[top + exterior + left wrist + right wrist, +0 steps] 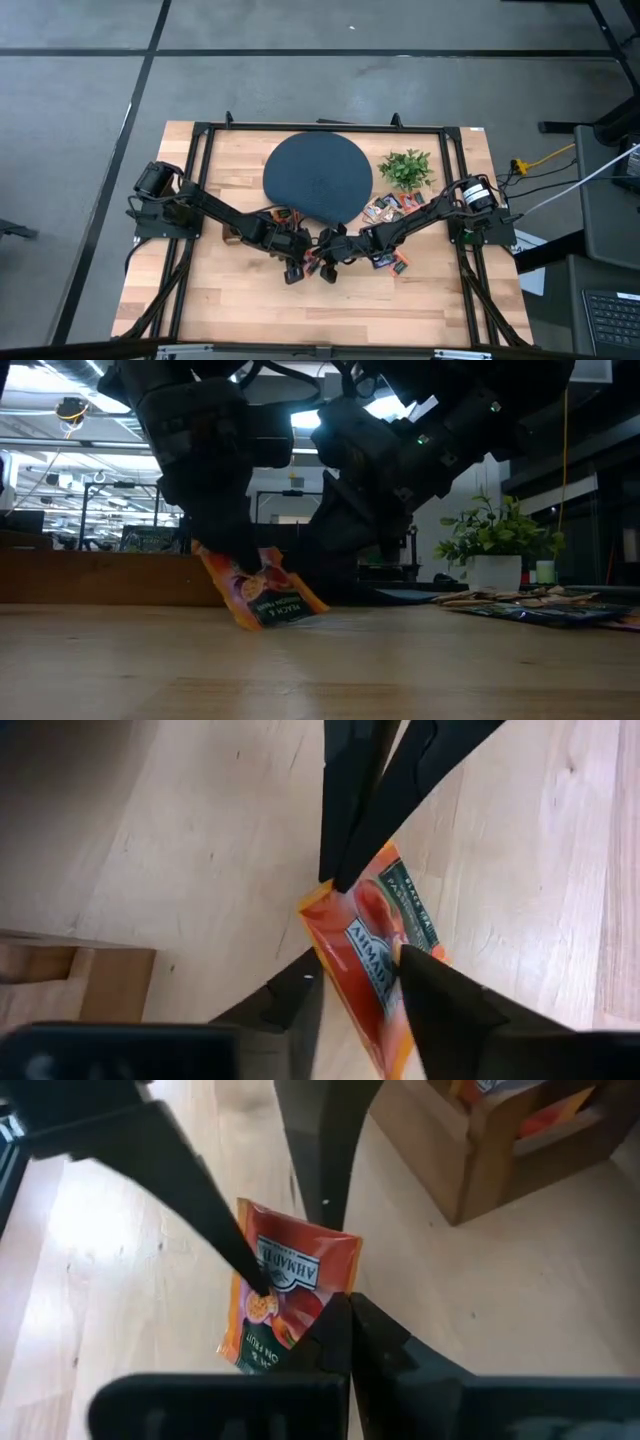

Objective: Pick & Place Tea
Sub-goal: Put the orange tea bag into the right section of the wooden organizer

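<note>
Tea sachet [262,598] — tilted, on edge

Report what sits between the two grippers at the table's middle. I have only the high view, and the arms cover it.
Observer: An orange tea sachet. The right gripper is shut on one edge of it.
Operator: Give me the left gripper's state.
Observer: The left gripper is open, with its fingers straddling the sachet's opposite end.
Operator: Say whether the sachet is off the table.
Observer: In the low view it stands tilted, and its lower corner seems to touch the wooden table.
</note>
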You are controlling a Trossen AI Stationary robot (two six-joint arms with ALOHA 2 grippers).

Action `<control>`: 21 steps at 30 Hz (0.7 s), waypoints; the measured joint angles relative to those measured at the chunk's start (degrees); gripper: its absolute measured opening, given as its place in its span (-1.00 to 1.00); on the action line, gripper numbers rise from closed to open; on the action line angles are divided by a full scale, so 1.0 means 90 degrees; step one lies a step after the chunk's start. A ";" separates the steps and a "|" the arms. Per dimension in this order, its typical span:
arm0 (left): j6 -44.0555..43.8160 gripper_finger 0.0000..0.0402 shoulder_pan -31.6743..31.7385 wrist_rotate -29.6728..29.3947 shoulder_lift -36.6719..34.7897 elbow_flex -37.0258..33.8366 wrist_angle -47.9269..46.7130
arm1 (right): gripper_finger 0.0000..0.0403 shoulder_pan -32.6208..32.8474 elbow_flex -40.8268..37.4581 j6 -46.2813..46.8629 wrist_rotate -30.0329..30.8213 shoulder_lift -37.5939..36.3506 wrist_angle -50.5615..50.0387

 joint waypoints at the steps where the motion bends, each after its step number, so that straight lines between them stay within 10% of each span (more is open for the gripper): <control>1: 0.0002 -0.50 0.0000 0.0001 0.0000 0.0000 0.0000 | -0.99 0.0002 0.0000 -0.0001 -0.0014 0.0000 0.0000; 6: 0.0172 -0.92 -0.0040 0.0011 0.0000 0.0002 -0.0024 | -0.90 0.0008 0.0000 -0.0107 -0.0256 0.0000 -0.0005; 21: 0.0550 -0.96 -0.0087 -0.0030 -0.0135 -0.0456 0.1356 | -0.66 0.0483 0.0000 -0.0325 0.0279 -0.0896 -0.1379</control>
